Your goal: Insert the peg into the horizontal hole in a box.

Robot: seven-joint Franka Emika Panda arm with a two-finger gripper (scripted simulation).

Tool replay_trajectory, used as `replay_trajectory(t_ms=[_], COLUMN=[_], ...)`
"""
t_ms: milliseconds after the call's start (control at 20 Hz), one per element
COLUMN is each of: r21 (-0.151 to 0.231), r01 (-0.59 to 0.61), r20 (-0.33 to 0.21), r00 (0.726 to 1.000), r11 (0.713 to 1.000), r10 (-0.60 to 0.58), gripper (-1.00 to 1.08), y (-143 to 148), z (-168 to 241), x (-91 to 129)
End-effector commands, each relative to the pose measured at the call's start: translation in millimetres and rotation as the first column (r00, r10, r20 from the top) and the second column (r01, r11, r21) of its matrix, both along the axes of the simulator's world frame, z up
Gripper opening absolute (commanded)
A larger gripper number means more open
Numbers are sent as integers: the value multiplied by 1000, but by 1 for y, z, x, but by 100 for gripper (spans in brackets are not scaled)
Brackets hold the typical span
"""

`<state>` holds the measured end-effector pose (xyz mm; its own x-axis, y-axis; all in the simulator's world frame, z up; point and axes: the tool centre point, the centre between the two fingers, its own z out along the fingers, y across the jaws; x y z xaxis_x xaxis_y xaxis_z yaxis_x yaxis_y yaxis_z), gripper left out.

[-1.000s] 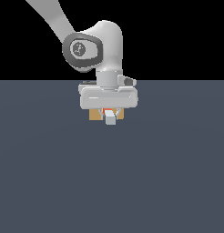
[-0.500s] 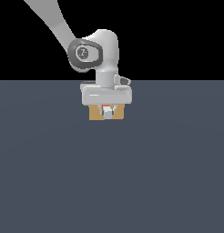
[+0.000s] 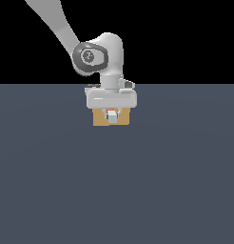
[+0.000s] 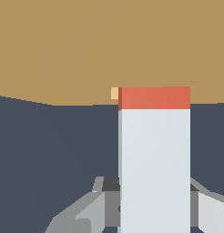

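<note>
One peg (image 4: 155, 159); one box (image 4: 86, 45); one hole (image 4: 114, 93); one gripper (image 3: 112, 116); one arm (image 3: 97, 55)

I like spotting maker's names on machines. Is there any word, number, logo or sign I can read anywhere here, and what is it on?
None can be read.
A small pale mark sits on the arm's round joint cap, too blurred to read.
The box, the peg and the gripper carry no writing in either view.
</note>
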<state>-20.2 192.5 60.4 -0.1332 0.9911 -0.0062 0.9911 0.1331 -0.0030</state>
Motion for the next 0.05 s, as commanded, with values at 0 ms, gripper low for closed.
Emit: replay_trajectory(t_ms=[0], r21=[7], r01=[-12], r20=[3], r00=[1000], r11=[1000], r10=[12], gripper=[-100], y=[11], z=[1], x=[-1])
